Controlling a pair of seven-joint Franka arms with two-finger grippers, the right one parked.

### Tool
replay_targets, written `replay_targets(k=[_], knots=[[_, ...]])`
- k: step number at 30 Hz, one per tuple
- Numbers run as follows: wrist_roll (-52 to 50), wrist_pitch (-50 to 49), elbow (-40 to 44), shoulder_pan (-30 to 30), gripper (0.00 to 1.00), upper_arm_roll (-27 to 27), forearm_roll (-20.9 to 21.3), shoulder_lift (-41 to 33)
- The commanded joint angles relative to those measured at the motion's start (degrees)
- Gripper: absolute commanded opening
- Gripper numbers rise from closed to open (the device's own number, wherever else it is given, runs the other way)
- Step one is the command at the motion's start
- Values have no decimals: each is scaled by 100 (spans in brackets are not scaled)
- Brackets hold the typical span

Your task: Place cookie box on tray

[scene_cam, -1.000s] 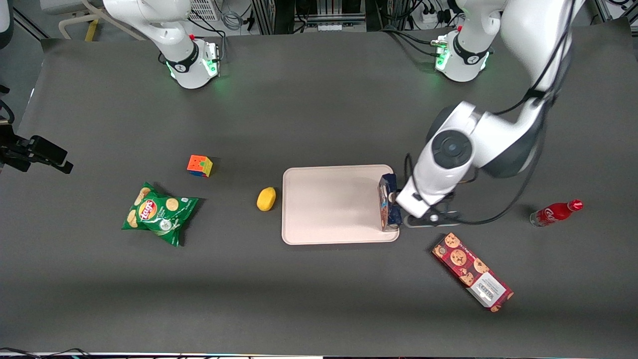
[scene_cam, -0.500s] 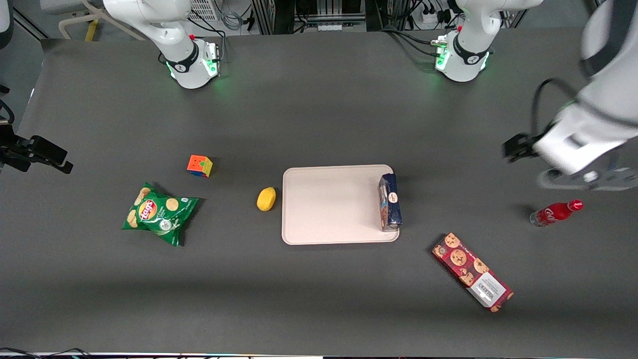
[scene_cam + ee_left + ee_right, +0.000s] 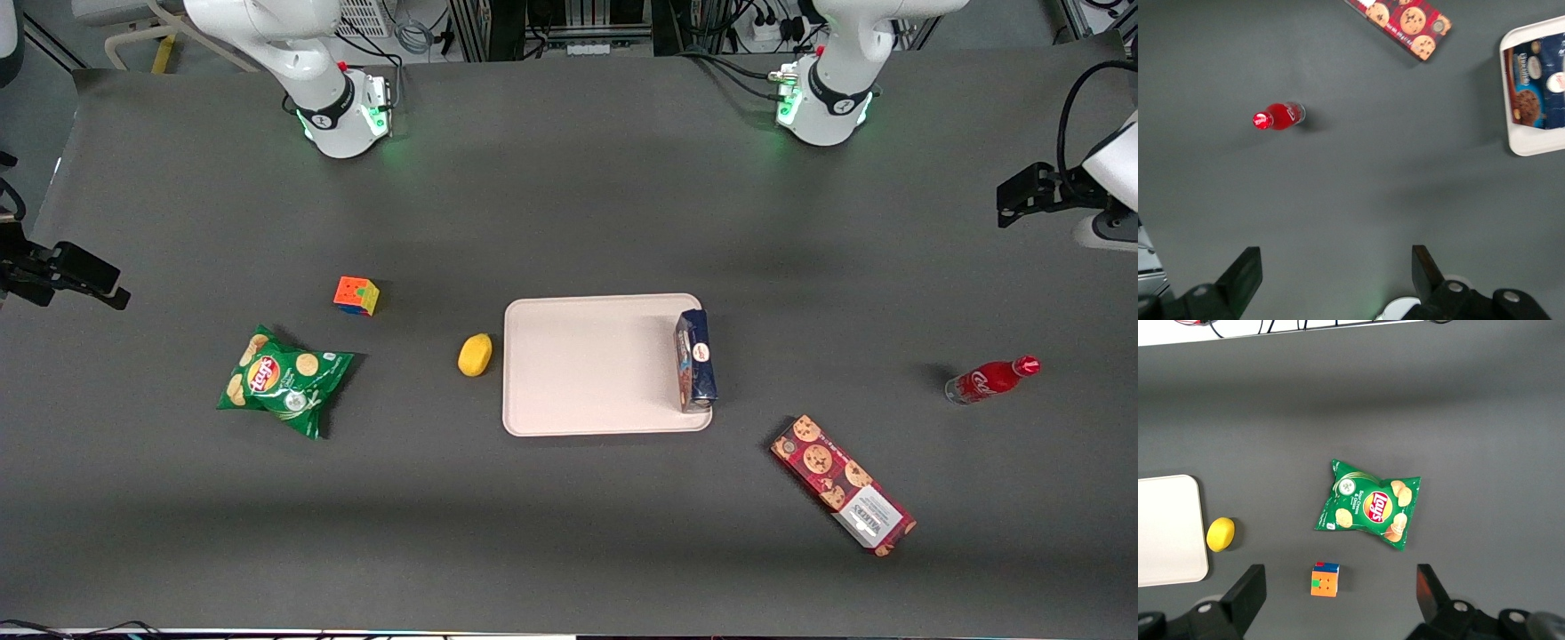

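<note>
While cookie box (image 3: 696, 360) rests on tray (image 3: 587, 364) — gripper (image 3: 1335, 280) high, well apart, jaws spread, empty.

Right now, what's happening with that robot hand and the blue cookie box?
Gripper open, empty, high over bare table near the cola bottle. Cookie box sits on the tray, at its edge. Nothing in the way.

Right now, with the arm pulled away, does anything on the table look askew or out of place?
Mostly no. The cookie box stands on edge at the tray's rim rather than flat and centred. The open gripper hangs high above bare table near the cola bottle.
</note>
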Motion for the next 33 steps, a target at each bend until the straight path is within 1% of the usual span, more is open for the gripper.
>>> replay_targets(k=[1,6,11,19,33], knots=[[98,280,-510,-66,100,161,-109,-445],[89,289,-413,-75,100,161,-117,-428],[27,271,-273,-101,100,152,-363,-375],[-34,254,-123,-145,100,108,-328,-305],[63,157,-114,-127,100,117,-284,-234]])
